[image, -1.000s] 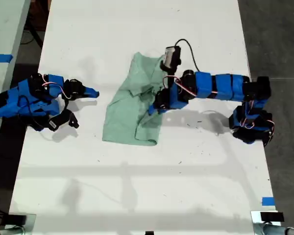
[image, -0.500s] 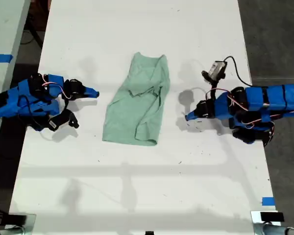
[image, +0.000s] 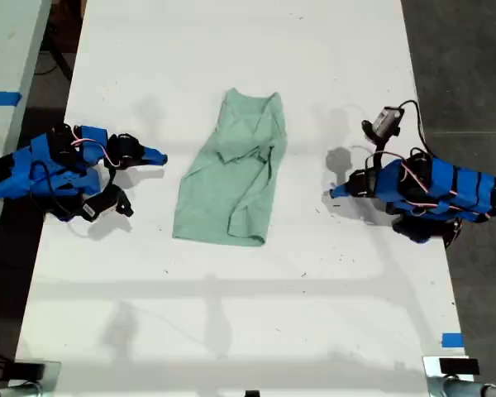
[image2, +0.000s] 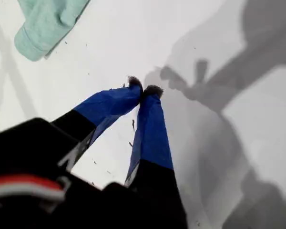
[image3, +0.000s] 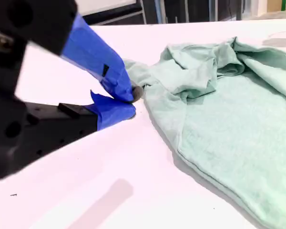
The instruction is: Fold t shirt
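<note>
Exterior view, left to right. At the left edge of the white counter, the second tool points toward the t shirt; its tips meet with nothing between them, close beside the cloth edge but apart from it. The pale green t shirt lies wrinkled and partly folded at the counter's middle, narrow end toward the far edge. At the right, the first tool rests closed and empty, well apart from the shirt.

The tabletop is seen from overhead; both wrist views look closely along a pincer, sharing the shirt.
</note>
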Robot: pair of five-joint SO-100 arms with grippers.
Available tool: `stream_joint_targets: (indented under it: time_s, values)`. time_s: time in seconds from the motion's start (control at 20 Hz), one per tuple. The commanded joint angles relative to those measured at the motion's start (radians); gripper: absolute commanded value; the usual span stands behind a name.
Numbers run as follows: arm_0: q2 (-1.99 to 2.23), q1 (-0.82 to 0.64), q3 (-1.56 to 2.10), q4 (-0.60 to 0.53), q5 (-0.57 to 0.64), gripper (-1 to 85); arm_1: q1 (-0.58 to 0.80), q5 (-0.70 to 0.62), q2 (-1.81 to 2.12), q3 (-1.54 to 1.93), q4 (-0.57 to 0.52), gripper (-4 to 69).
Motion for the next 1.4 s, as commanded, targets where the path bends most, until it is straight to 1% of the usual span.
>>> stream_joint_targets:
  time_s: [0.0,0.05,0.1,0.3,0.35,0.45,1.35]
  values:
    - [0.003,0.006,0.041,0.0,-0.009,-0.3,0.011,0.04,0.009,0.061,0.005,3.2]
    - [0.003,0.008,0.041,0.0,-0.011,-0.3,0.008,0.032,0.011,0.061,0.006,5.0]
    - [0.003,0.008,0.041,0.0,-0.011,-0.3,-0.002,0.014,0.015,0.061,0.005,5.1]
    - [0.003,0.008,0.041,0.0,-0.009,-0.3,-0.037,0.031,0.015,0.061,0.005,6.9]
    - [0.003,0.009,0.041,0.0,-0.009,-0.3,-0.038,0.026,0.015,0.061,0.005,5.9]
    - [0.003,0.014,0.041,0.0,-0.011,-0.3,-0.046,0.028,0.015,0.061,0.005,1.0]
    - [0.003,0.017,0.041,0.0,-0.014,-0.3,-0.072,0.044,0.015,0.061,0.003,1.0]
